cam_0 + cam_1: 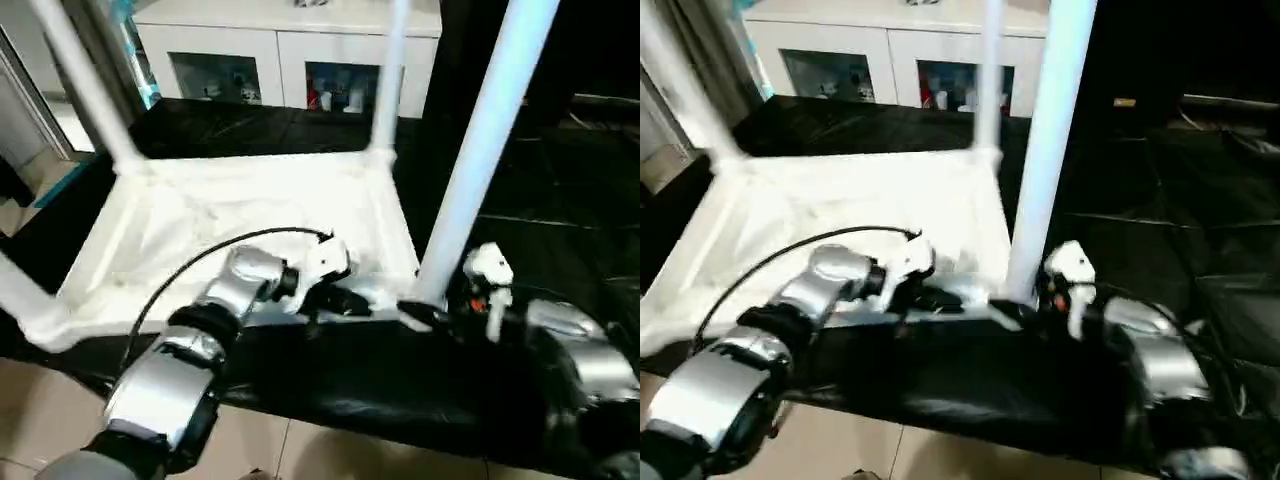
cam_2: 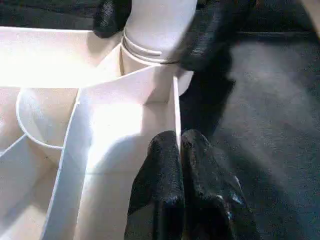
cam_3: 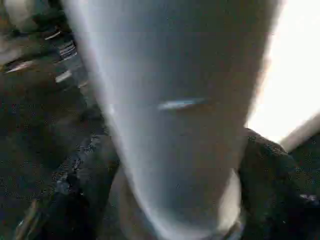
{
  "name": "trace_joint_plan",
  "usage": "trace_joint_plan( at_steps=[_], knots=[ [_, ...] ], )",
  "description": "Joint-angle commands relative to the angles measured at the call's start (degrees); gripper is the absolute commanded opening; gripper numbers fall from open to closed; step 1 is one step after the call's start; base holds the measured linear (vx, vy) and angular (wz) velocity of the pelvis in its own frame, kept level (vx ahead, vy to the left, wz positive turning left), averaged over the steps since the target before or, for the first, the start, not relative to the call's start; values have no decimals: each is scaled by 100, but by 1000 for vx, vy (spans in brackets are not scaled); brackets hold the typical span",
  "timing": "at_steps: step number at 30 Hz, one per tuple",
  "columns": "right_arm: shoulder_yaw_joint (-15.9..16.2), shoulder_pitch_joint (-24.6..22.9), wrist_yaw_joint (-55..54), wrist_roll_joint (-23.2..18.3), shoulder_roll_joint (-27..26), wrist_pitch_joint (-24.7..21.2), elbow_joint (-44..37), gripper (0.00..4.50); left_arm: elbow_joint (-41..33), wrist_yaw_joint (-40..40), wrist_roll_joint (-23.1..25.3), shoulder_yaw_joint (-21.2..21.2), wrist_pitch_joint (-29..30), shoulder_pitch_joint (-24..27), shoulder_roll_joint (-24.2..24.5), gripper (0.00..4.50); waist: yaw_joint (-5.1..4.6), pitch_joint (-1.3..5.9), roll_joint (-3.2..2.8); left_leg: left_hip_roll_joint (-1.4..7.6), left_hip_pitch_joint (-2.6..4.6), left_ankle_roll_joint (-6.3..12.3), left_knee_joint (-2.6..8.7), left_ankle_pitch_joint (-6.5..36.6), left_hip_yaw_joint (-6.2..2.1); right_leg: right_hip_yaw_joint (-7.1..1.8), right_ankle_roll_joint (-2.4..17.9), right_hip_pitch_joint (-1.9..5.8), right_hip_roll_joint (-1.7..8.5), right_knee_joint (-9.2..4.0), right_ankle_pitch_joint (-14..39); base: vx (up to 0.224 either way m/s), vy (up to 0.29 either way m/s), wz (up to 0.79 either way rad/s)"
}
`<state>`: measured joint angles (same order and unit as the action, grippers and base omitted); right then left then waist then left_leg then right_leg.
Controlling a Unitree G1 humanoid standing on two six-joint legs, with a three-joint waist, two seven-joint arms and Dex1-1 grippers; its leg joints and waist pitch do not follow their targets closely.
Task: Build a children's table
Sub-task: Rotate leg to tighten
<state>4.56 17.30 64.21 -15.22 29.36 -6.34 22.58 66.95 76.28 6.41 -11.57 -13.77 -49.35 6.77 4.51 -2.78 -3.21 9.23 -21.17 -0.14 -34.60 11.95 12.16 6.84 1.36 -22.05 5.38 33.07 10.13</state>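
The children's table is lying upside down on the black-sheeted table, legs pointing up, with a white cabinet standing behind. The left gripper is pinching its rim wall; the right gripper is straddling the near leg, fingers spread.

Light fell from above and glared hard off the children's table, washing its ribbed underside to near-flat white. The black-sheeted table stayed dim, with faint sheen along its creases. The nearest leg took a bluish cast and smeared edges. The white cabinet beyond the far edge was soft. Both head views were blurred throughout. At the left wrist, the black fingers were sharp and glossy, the white rib beside them overexposed. The right wrist view was heavily blurred, the leg grey and out of focus, bright glare at one edge.
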Motion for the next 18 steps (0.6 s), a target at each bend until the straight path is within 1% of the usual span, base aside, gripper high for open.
trace_joint_plan(
  at_steps=[1, 2, 5, 7, 10, 11, 12, 14, 15, 16, 17, 18],
  knots=[
    [113, -78, 303, -2, 122, -92, -185, 360, -191, 277, -109, -26, -111, -31, -2, 0, -5, 368, 103, 540, 72, 681, 412, 938, -252, -384, 1357, 276, 543, -360, 1029, 0, 0, 0],
    [110, -95, 368, 2, 160, -110, -199, 360, -197, 335, -141, -12, -80, -33, 8, 0, 24, 368, 119, 540, 73, 674, 409, 914, -249, -386, 1366, 274, 553, -354, 1002, 0, 0, 0],
    [94, -98, 426, -20, 166, -170, -222, 360, -236, 422, -177, -1, -42, -23, 20, 0, 42, 373, 122, 538, 67, 661, 407, 834, -254, -382, 1378, 276, 555, -343, 950, 0, 0, 0],
    [91, -97, 444, -33, 161, -202, -233, 333, -253, 451, -191, 5, -32, -17, 22, 0, 46, 374, 118, 540, 68, 674, 405, 817, -253, -380, 1382, 274, 556, -342, 926, 0, 0, 0],
    [93, -90, 325, -133, 16, -274, -213, 333, -275, 438, -207, 25, -43, 10, -33, 0, 45, 374, 117, 543, 66, 682, 407, 798, -257, -379, 1391, 274, 551, -342, 900, 0, 0, 0],
    [105, -107, 262, -128, -50, -277, -194, 315, -271, 402, -214, 36, -42, 11, -65, 0, 45, 375, 116, 543, 75, 657, 409, 833, -254, -378, 1384, 266, 553, -346, 940, 0, 0, 0],
    [115, -123, 221, -114, -87, -283, -185, 315, -263, 359, -213, 42, -44, 8, -83, 0, 45, 373, 118, 538, 75, 633, 409, 857, -251, -379, 1370, 264, 555, -353, 987, 0, 0, 0],
    [117, -146, 118, -65, -152, -290, -171, 293, -247, 253, -197, 54, -52, -2, -112, 0, 48, 374, 118, 542, 77, 593, 413, 839, -255, -382, 1354, 266, 555, -354, 1000, 0, 0, 0],
    [92, -156, -144, 26, -279, -274, -108, 285, -195, -63, -140, 71, -63, -44, -162, 0, 48, 379, 112, 549, 79, 585, 414, 816, -259, -382, 1360, 264, 553, -341, 948, 0, 0, 0],
    [72, -115, -520, 192, -392, -211, 49, 272, -135, -403, -77, 81, -59, -91, -212, 0, 33, 374, 105, 557, 78, 528, 423, 852, -265, -384, 1355, 249, 557, -341, 975, 0, 0, 0],
    [46, -68, -886, 344, -500, -150, 219, 264, -78, -728, -18, 88, -45, -136, -266, 0, 26, 366, 114, 546, 86, 509, 428, 904, -262, -379, 1350, 249, 551, -359, 1042, 0, 0, 0],
    [30, -38, -1125, 445, -570, -116, 322, 261, -48, -925, 17, 94, -34, -162, -296, 0, 8, 353, 89, 530, 89, 421, 430, 1010, -265, -381, 1320, 243, 568, -385, 1232, 0, 0, 0]
  ],
)
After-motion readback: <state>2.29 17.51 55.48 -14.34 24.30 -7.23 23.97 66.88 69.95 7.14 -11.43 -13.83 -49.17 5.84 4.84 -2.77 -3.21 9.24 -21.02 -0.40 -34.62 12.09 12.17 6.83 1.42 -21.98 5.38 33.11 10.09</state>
